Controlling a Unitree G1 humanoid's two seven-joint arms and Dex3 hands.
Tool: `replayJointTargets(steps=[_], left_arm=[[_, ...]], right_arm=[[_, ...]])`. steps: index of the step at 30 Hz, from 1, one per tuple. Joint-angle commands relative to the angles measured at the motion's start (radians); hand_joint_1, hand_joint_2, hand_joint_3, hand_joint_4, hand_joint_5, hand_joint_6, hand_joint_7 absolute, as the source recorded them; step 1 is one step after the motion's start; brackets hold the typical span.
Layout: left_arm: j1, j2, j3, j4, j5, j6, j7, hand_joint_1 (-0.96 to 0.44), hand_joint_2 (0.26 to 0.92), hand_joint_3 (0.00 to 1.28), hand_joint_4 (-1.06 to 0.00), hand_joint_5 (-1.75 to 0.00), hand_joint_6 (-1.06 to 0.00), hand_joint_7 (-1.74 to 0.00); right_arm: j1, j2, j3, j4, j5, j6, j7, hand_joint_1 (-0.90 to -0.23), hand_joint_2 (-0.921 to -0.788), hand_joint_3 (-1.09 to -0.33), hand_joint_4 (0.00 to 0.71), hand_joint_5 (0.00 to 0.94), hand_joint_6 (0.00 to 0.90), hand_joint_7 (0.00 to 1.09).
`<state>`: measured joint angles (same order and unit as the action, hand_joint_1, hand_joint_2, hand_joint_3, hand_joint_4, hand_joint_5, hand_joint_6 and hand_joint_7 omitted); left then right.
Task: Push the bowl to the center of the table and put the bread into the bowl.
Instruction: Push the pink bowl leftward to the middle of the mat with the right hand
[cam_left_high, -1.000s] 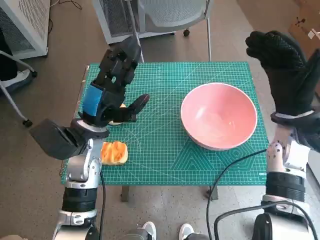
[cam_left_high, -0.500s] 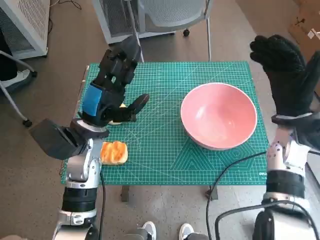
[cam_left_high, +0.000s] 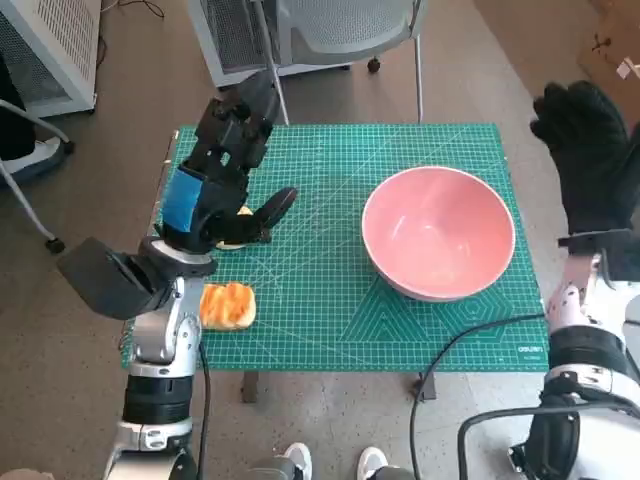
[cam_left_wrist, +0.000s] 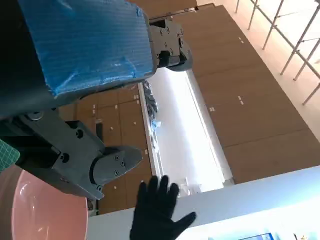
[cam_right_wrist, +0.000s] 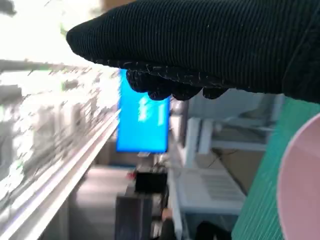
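A large pink bowl (cam_left_high: 438, 243) stands on the right half of the green cutting mat (cam_left_high: 330, 300); its rim shows in the left wrist view (cam_left_wrist: 35, 210) and in the right wrist view (cam_right_wrist: 300, 190). The orange-brown bread (cam_left_high: 228, 305) lies near the mat's front left corner. My left hand (cam_left_high: 222, 170) hovers raised over the left side of the mat, fingers spread, holding nothing; the bread lies just in front of it. My gloved right hand (cam_left_high: 592, 150) is lifted off the right edge of the table, fingers spread and empty, beside the bowl without touching it.
A grey office chair (cam_left_high: 330, 30) and a white cabinet (cam_left_high: 50, 40) stand behind the table. A person's shoes (cam_left_high: 330, 462) show at the front edge. A black cable (cam_left_high: 470, 330) crosses the mat's front right corner.
My right hand has drifted to the right, away from the bowl and past the table's edge. The left hand, the bowl and the bread have stayed put.
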<state>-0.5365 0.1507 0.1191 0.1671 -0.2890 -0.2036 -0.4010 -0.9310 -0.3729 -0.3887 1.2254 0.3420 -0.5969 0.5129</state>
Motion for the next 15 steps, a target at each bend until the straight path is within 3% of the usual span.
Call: replayJointTargets(steps=[1, 7, 15], left_arm=[[0.004, 0.0, 0.005, -0.013, -0.006, -0.009, 0.002, -0.14, 0.63, 0.74, -0.09, -0.09, 0.0, -0.52], [0.011, -0.004, 0.004, -0.028, -0.007, -0.002, 0.008, -0.14, 0.632, 0.75, -0.09, -0.1, 0.0, -0.52], [0.021, -0.006, 0.004, -0.038, -0.005, -0.003, 0.015, -0.14, 0.631, 0.75, -0.09, -0.11, 0.0, -0.52]], right_arm=[[0.005, -0.005, -0.002, 0.045, -0.031, 0.046, -0.059, -0.623, -0.921, -0.824, 0.273, 0.016, 0.401, 0.02], [0.013, -0.018, -0.007, 0.071, -0.055, 0.102, -0.107, -0.634, -0.921, -0.803, 0.284, 0.016, 0.41, 0.03], [0.029, -0.022, -0.006, 0.094, -0.082, 0.168, -0.17, -0.601, -0.921, -0.805, 0.291, 0.013, 0.425, 0.03]])
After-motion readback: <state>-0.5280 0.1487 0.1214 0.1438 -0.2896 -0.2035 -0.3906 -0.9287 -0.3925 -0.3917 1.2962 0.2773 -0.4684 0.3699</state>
